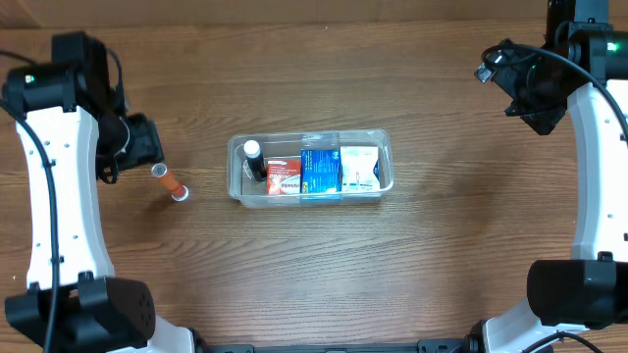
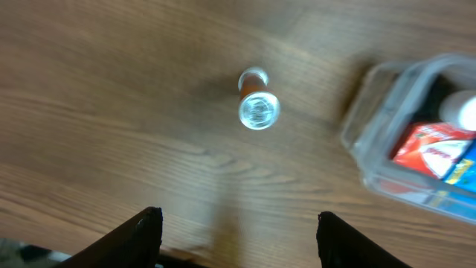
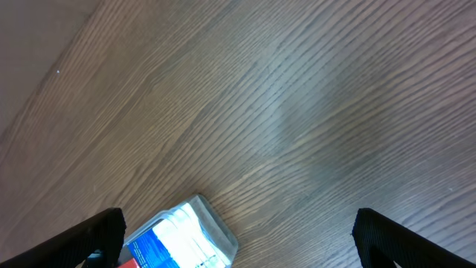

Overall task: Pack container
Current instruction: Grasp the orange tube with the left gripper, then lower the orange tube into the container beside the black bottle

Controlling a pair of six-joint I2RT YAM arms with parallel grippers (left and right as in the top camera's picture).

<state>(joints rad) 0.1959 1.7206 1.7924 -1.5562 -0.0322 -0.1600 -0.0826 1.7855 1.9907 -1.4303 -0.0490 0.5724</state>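
Note:
The clear plastic container (image 1: 385, 145) stands mid-table. It holds a black bottle with a white cap (image 1: 254, 157), a red box (image 1: 284, 176), a blue box (image 1: 320, 170) and a white box (image 1: 358, 168). A small orange vial with a clear cap (image 1: 170, 182) stands on the table left of the container; it also shows in the left wrist view (image 2: 257, 100). My left gripper (image 2: 238, 234) is open and empty, above and left of the vial. My right gripper (image 3: 238, 231) is open and empty, high at the far right; a corner of the container (image 3: 212, 227) shows below it.
The wooden table (image 1: 314, 255) surrounds the container. The left arm (image 1: 59, 167) runs along the left edge and the right arm (image 1: 594, 147) along the right edge.

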